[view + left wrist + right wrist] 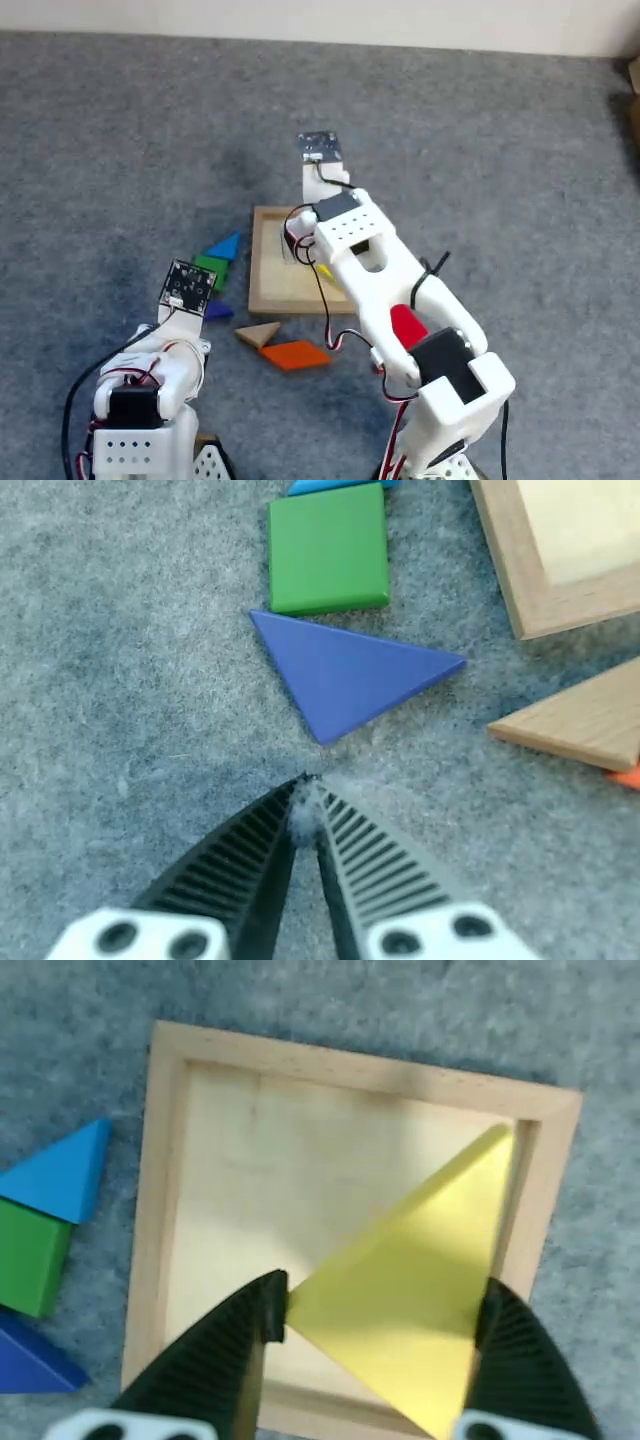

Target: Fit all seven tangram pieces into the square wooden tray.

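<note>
Fingers of the right gripper (pixel 382 1295) open on either side of the yellow triangle (pixel 420 1250) over the tray (pixel 265 298). One tip of the triangle points into a tray corner and the opposite end overlaps the rim. The left gripper (pixel 305 785) sits low on the carpet (pixel 120 150) with its fingers pressed together, their tips just short of the dark blue triangle (pixel 350 680). Beside the tray's left edge lie the light blue triangle (pixel 226 245), the green square (pixel 212 269) and the dark blue triangle in a row. The wooden triangle (pixel 258 333) and the orange piece (pixel 297 354) lie off the tray's near edge, touching each other.
</note>
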Action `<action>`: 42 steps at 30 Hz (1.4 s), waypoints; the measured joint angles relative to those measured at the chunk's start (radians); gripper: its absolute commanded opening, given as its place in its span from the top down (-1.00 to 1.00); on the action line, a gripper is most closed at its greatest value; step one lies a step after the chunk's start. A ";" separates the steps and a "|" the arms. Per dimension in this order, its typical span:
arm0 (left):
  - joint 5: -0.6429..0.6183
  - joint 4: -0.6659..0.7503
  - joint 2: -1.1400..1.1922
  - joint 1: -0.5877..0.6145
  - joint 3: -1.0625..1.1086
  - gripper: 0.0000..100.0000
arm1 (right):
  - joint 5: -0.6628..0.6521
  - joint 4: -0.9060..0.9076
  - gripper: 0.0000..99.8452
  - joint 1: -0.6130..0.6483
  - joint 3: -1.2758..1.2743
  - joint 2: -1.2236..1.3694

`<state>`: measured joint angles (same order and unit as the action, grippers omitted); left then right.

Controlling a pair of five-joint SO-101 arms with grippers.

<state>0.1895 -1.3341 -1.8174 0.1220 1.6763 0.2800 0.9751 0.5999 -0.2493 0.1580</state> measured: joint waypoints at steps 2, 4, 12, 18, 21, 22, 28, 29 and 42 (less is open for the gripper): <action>0.000 0.000 0.000 0.000 0.000 0.99 | 0.000 0.000 0.43 0.000 0.000 0.000; 0.000 0.000 0.000 0.000 0.000 0.99 | 0.000 0.000 0.43 0.000 0.000 0.000; 0.000 0.000 0.000 0.000 0.000 0.99 | 0.000 0.003 0.43 -0.005 0.000 0.000; 0.000 0.000 0.000 0.000 0.000 0.99 | -0.051 0.071 0.65 -0.008 0.000 0.000; 0.000 0.000 0.000 0.000 0.000 0.99 | -0.126 0.078 0.93 -0.008 0.043 0.000; 0.000 0.000 0.000 0.000 0.000 0.99 | -0.143 0.078 0.98 -0.008 0.052 -0.002; 0.000 0.000 0.000 0.000 0.000 0.99 | -0.232 0.078 0.99 -0.008 0.061 0.000; 0.000 0.000 0.000 0.000 0.000 0.99 | -0.236 0.069 0.99 -0.008 0.061 0.012; 0.000 0.000 0.000 0.000 0.000 0.99 | -0.241 0.112 0.99 -0.124 0.095 0.153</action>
<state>0.1895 -1.3341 -1.8174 0.1220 1.6763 0.0391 1.0871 0.4757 -0.1542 0.3115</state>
